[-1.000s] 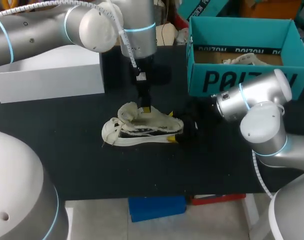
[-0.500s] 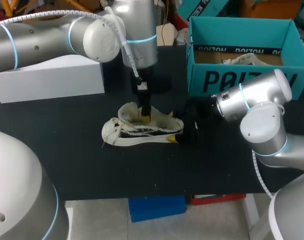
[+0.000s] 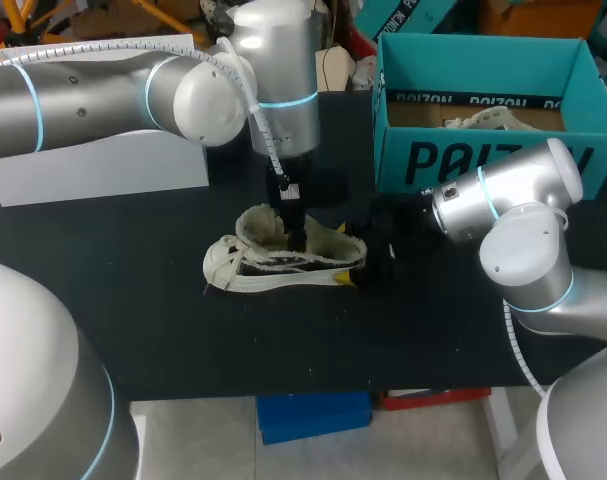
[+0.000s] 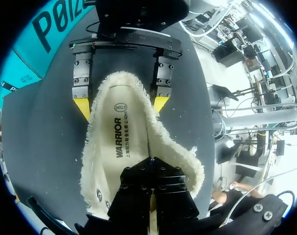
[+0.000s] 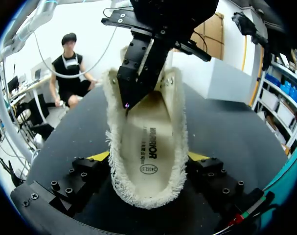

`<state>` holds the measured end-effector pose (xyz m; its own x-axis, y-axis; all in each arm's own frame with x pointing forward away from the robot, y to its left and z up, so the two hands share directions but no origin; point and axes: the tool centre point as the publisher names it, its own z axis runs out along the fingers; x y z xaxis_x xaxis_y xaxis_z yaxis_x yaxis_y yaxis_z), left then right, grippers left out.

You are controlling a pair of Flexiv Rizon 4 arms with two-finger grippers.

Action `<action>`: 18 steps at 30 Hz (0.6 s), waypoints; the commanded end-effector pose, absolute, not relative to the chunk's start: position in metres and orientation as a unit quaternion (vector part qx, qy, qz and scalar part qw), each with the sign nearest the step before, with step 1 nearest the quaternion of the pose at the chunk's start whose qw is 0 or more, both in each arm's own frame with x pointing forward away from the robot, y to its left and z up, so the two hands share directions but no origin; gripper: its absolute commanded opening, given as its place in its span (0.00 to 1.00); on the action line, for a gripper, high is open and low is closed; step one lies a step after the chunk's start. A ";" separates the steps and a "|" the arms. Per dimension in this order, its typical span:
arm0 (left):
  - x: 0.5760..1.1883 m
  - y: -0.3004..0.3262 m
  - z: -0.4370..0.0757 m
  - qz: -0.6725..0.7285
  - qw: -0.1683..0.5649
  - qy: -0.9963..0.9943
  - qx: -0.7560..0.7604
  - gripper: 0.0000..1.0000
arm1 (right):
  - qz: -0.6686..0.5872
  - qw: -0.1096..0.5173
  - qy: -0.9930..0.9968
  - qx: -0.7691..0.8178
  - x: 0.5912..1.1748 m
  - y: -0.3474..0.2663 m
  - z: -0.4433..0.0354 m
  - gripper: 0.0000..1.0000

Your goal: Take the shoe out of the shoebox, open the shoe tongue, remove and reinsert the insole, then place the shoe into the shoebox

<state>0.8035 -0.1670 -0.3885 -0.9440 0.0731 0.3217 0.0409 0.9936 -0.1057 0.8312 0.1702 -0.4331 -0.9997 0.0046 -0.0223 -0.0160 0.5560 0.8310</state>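
Observation:
A cream shoe (image 3: 268, 262) with a frayed collar lies on the black table (image 3: 163, 320), toe to the left. My right gripper (image 3: 347, 254) holds its heel, one yellow tip on each side; the right wrist view shows the heel (image 5: 148, 188) between its own fingers (image 5: 100, 156). My left gripper (image 3: 296, 236) stands upright over the shoe, shut, with its tips down inside the opening. In the left wrist view its black fingers (image 4: 150, 169) rest on the printed insole (image 4: 126, 125). Nothing shows between them. The teal shoebox (image 3: 483, 160) stands at the back right.
Another pale shoe (image 3: 488, 120) lies inside the shoebox. A white box (image 3: 103, 150) stands at the back left, behind my left arm. Bare black tabletop lies in front of the shoe.
My left gripper has shifted a little toward the heel and sunk deeper into the shoe, hiding its yellow tips. The right gripper and the shoe have stayed put.

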 end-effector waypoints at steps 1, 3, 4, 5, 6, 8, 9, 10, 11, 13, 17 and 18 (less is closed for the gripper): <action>0.804 -0.170 -0.402 0.052 0.172 -0.983 -0.027 0.00 | 0.471 0.011 0.882 -0.003 0.832 0.170 -0.434 0.00; 0.802 -0.171 -0.404 0.053 0.173 -0.983 -0.028 0.00 | 0.471 0.011 0.882 -0.003 0.832 0.170 -0.434 0.00; 0.800 -0.171 -0.405 0.053 0.173 -0.983 -0.028 0.00 | 0.471 0.011 0.882 -0.003 0.832 0.170 -0.434 0.00; 0.799 -0.172 -0.406 0.054 0.174 -0.983 -0.029 0.00 | 0.471 0.011 0.882 -0.003 0.832 0.170 -0.434 0.00; 0.798 -0.173 -0.408 0.057 0.175 -0.982 -0.031 0.00 | 0.471 0.011 0.882 -0.003 0.832 0.170 -0.434 0.00; 0.797 -0.174 -0.411 0.056 0.178 -0.982 -0.031 0.00 | 0.471 0.011 0.882 -0.003 0.832 0.170 -0.434 0.00; 0.796 -0.174 -0.412 0.057 0.181 -0.981 -0.029 0.00 | 0.471 0.011 0.882 -0.003 0.832 0.170 -0.434 0.00; 0.796 -0.174 -0.413 0.058 0.183 -0.981 -0.029 0.00 | 0.471 0.011 0.882 -0.003 0.832 0.170 -0.434 0.00; 0.795 -0.174 -0.414 0.056 0.181 -0.981 -0.028 0.00 | 0.471 0.011 0.882 -0.003 0.832 0.170 -0.434 0.00; 0.794 -0.175 -0.415 0.054 0.178 -0.982 -0.028 0.00 | 0.471 0.011 0.882 -0.003 0.832 0.170 -0.434 0.00; 0.794 -0.174 -0.417 0.049 0.165 -0.985 -0.016 0.00 | 0.471 0.011 0.882 -0.003 0.832 0.170 -0.434 0.00; 0.795 -0.173 -0.417 0.046 0.156 -0.987 -0.011 0.00 | 0.471 0.011 0.882 -0.003 0.832 0.170 -0.434 0.00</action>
<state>0.8001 -0.1725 -0.4135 -0.9426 0.0472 0.3307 0.0141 0.9947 -0.1017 0.8310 0.1701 -0.4333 -0.9997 0.0043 -0.0224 -0.0162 0.5561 0.8309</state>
